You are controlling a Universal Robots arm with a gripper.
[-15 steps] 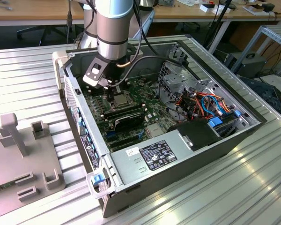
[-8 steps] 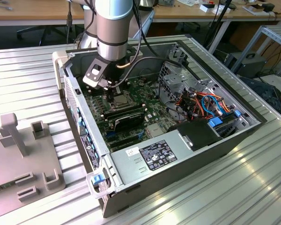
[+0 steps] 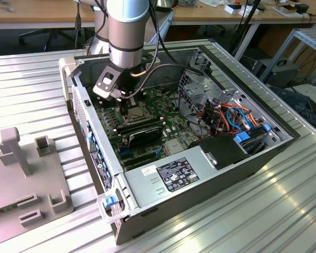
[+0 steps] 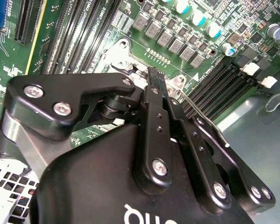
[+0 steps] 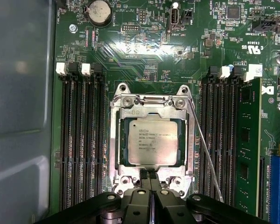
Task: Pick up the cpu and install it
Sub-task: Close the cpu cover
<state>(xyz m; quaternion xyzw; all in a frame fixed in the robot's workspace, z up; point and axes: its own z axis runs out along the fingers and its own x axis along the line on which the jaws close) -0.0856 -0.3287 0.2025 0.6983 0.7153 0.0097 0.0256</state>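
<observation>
Gripper (image 5: 151, 177), fingers pressed together, pinching nothing, tips hovering low over the near edge of the socket (image 5: 115, 140). Just ahead of the tips: chip (image 5: 149, 139), lying flat and square inside the socket's metal frame, apart from the fingers. Placing apparently done. Locking apparently left, judging by the thin lever (image 5: 204, 149) standing loose beside the frame and not tucked under its hook. Frame fully pressed down or not: cannot tell. Count: one chip, one socket, one lever, one coin battery (image 5: 98, 8) well beyond the socket, one open computer case (image 3: 226, 179) around the lot.
</observation>
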